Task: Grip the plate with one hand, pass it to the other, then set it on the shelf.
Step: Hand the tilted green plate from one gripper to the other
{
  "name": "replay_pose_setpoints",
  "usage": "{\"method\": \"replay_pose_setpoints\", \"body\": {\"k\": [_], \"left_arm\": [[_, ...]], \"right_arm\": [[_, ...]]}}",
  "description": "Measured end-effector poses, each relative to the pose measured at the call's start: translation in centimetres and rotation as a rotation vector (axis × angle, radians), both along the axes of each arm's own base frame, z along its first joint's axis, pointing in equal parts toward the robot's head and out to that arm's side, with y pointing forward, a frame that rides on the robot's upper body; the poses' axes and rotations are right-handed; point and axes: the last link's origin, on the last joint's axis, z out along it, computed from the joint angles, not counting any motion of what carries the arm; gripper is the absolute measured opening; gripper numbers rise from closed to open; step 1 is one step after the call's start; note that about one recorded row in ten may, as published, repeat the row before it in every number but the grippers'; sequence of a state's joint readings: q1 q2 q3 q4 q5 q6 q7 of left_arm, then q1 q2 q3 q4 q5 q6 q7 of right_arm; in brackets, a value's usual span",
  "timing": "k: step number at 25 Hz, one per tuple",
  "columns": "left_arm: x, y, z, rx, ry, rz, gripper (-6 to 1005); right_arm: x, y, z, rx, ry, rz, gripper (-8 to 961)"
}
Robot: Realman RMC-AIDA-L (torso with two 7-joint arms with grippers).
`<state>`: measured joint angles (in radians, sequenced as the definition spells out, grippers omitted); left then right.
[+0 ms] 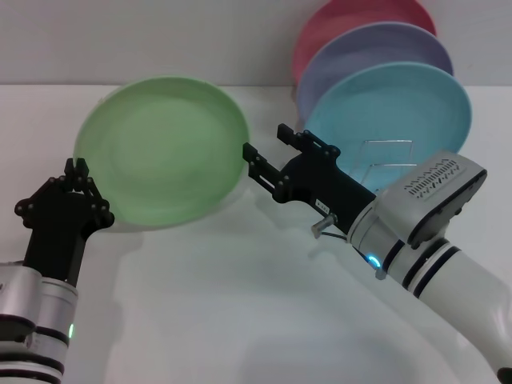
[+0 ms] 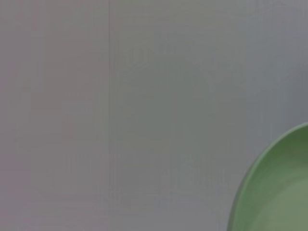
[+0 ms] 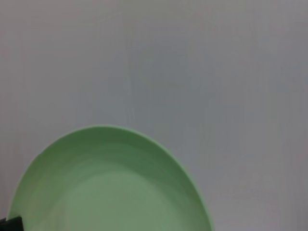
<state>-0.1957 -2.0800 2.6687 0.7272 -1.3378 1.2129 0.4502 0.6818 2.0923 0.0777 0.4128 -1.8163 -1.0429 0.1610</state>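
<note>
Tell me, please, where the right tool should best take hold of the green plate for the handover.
Probably the bare rim on the right edge of the green plate, approached from the right. The plate is held tilted above the table, its face toward the camera, and the left tool pinches the opposite, left rim. The right tool is already beside that free edge, fingers apart, so the thin rim can slide between them.

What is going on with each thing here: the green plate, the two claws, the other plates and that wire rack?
green plate: lifted and tilted, held at its left rim.
left gripper: shut on the green plate's edge.
right gripper: open, at the plate's right rim, not yet clamped.
turquoise plate: upright in the rack.
lavender plate: upright behind it.
pink plate: upright at the back.
wire rack: front slots free.
</note>
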Motion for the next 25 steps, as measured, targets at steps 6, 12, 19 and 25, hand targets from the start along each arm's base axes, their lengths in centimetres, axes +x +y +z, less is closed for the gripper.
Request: {"method": "replay_pose_setpoints", "body": {"k": [6,12,19,25], "left_arm": [[-0.03,-0.30,-0.38,-0.014,-0.004,0.014,76],[-0.02,-0.34,-0.52,-0.021,-0.005,0.014,78],[-0.06,-0.32,-0.50,-0.019,-0.007,0.019,80],[0.02,-0.22,-0.48,-0.015,0.004,0.023,81]], "right_arm": [[0.31,-0.16,0.01,0.002,-0.009,-0.002,651],[0.30,-0.36,-0.11,-0.004,-0.020,0.013,650],[0.47,-0.44,-0.09,-0.003,-0.020,0.007,650],[0.52,-0.37,-0.03,0.000,-0.019,0.004,650]]}}
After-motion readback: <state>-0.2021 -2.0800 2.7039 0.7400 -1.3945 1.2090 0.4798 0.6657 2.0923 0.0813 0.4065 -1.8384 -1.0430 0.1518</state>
